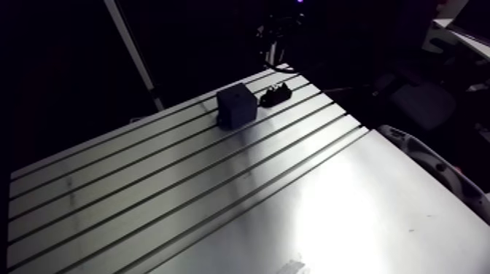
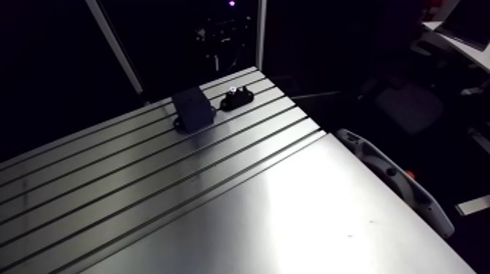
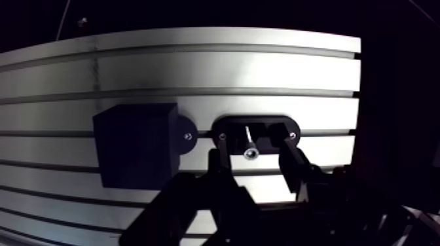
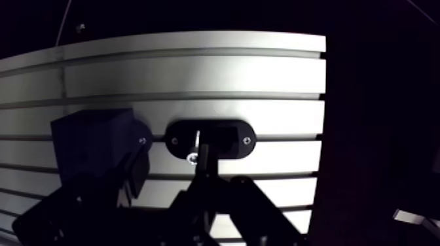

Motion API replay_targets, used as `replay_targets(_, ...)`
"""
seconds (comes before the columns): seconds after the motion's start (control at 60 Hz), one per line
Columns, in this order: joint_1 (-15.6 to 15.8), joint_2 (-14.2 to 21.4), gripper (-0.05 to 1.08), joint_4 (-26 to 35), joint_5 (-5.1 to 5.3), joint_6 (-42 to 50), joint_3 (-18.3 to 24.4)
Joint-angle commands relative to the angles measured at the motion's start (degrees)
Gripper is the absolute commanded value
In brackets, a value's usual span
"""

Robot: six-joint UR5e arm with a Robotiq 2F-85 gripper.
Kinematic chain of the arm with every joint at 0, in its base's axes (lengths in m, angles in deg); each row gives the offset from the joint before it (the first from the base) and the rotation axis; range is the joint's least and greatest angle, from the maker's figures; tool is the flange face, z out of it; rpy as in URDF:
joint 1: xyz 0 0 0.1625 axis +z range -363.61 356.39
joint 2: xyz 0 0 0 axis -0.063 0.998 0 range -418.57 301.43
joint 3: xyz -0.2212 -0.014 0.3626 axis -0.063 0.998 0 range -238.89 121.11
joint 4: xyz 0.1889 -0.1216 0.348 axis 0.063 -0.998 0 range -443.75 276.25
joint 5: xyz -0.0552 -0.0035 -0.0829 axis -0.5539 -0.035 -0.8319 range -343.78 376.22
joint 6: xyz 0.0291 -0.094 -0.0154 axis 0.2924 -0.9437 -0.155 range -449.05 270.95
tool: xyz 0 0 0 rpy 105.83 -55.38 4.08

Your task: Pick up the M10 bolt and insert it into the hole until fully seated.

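The hand [image 3: 251, 157], fingers [image 3: 293, 167] spread, straddles the bolt [image 3: 249, 142] in its holder [image 3: 270, 123].

a slotted aluminium table [image 1: 146, 197] is washed by bright glare on its smooth part, and a slanted pale pole [image 1: 135, 55] is seen beyond its far edge against darkness.

Claw [image 3: 253, 158] hung low above the counter [image 3: 294, 72], pointing down at it, two fingers [image 3: 293, 167] spread apart, gripping nothing. Wrist too dark in arm view.

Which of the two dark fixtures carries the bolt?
The flat black oval plate holds the shiny metal bolt; the dark cube block shows none.
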Motion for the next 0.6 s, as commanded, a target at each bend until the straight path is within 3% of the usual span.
replay_targets(0.017,0.1,-0.7,0.49,0.0,-0.16,0.1,0.0)
replay_targets(0.383,0.1,-2.2,0.56,0.0,-0.42,0.2,0.6)
replay_targets(0.6,0.1,-3.2,0.56,0.0,-1.21,0.3,0.7)
